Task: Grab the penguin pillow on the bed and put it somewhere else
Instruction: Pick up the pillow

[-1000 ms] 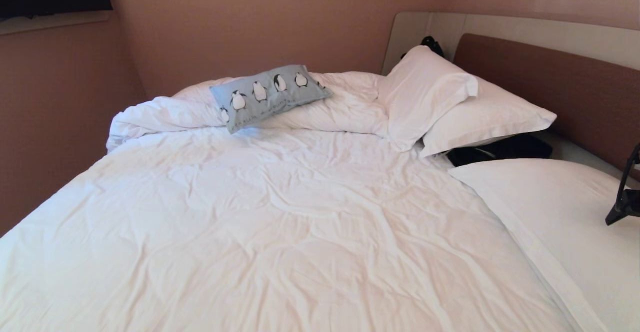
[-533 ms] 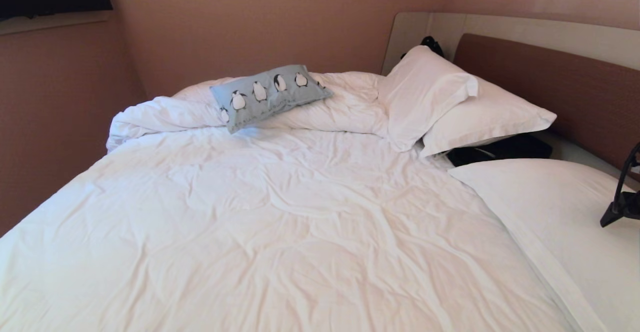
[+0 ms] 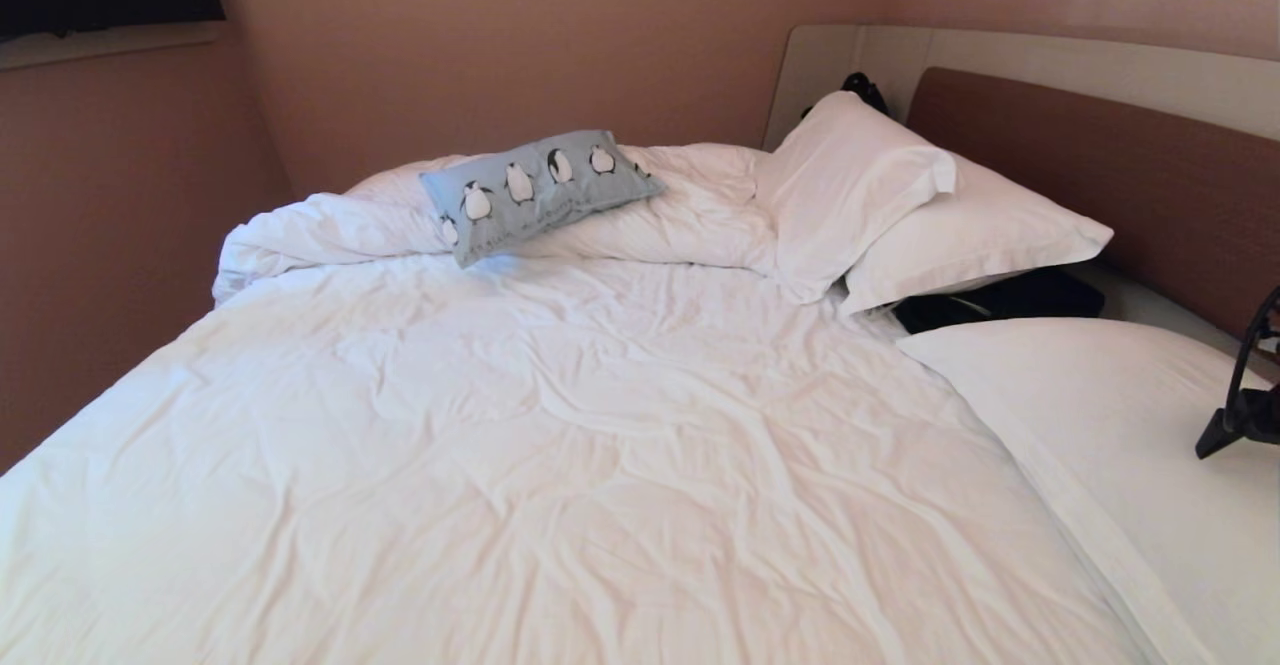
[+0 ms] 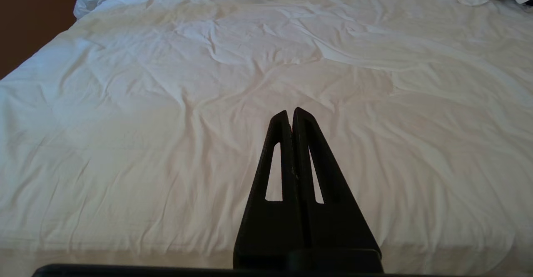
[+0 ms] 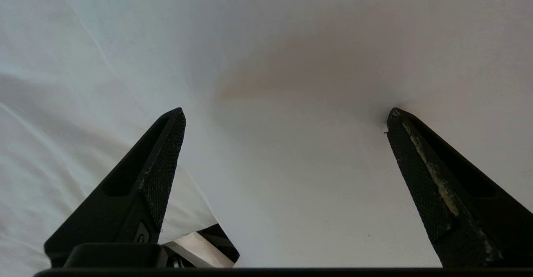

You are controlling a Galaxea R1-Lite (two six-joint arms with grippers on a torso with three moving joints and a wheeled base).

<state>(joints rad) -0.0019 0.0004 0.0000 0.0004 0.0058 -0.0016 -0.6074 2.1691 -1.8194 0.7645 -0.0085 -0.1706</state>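
The penguin pillow [image 3: 540,190], light blue with a row of black-and-white penguins, lies on the bunched duvet at the far side of the bed [image 3: 560,445]. No gripper is near it. My right gripper [image 5: 285,114] is open just above a large white pillow [image 3: 1100,425] at the near right, its right fingertip touching the cloth. Only one of its black fingers [image 3: 1222,437] shows at the head view's right edge. My left gripper [image 4: 290,113] is shut on nothing above the near part of the duvet [image 4: 166,102].
Two white pillows [image 3: 860,185] [image 3: 990,235] lean by the brown headboard [image 3: 1100,165]. A black item [image 3: 1000,300] lies between them and the near pillow. Another dark object [image 3: 862,85] sits behind the pillows. A wall [image 3: 120,195] borders the bed's left side.
The right gripper's finger at the head view's edge has moved slightly outward and down as the jaws spread. The penguin pillow and the bedding have not moved.
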